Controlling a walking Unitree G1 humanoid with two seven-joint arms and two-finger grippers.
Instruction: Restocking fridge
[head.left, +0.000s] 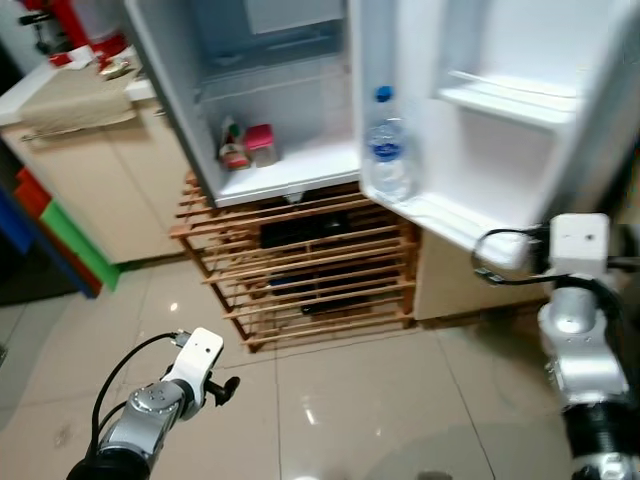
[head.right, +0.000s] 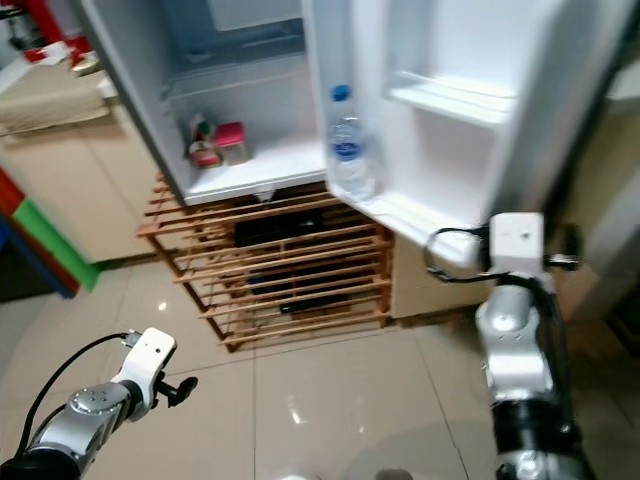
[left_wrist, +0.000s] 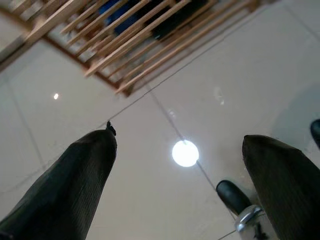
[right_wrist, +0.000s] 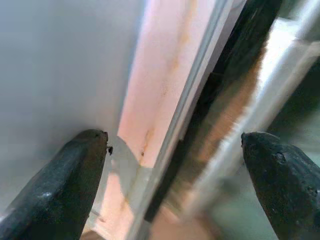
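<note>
The small white fridge stands wide open on a slatted wooden rack, its door swung out toward the robot's right. Down in the door's lowest shelf sits a clear plastic water bottle with a blue cap, upright, tucked into the corner nearest the hinge. Inside the cabinet, on the bottom shelf near its left wall, there's a little red-lidded container with a small jar just beside it; what they hold is too blurred to tell.

The right gripper is up by the lower outer edge of the open door, its silver arm raised at the right of the scene. From the right wrist view the jaws are spread wide with nothing between them, the white door face and its edge just beyond the black fingertips.

The left gripper hangs low over the pale glossy tiled floor, in front of the rack's left corner and well apart from it. Its jaws are wide open too, empty, a ceiling light glinting off the tile between them.

Off to the left, a beige counter cabinet stands beside the fridge, with red items blurred on top.
</note>
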